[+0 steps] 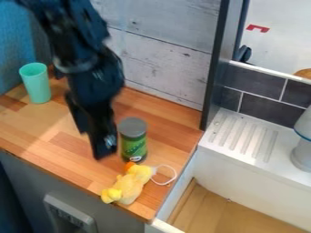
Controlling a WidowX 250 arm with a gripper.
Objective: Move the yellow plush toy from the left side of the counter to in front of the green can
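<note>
Wood-topped, the table point(52, 129) bore a mint cup point(37, 84) upright on its base; the end effector point(92, 144), fingers moderately parted around nothing, hung beside the green can point(134, 146), steady on its flat end; the yellow plush toy point(131, 183), seemingly too limp to stand, lay near the edge.
</note>
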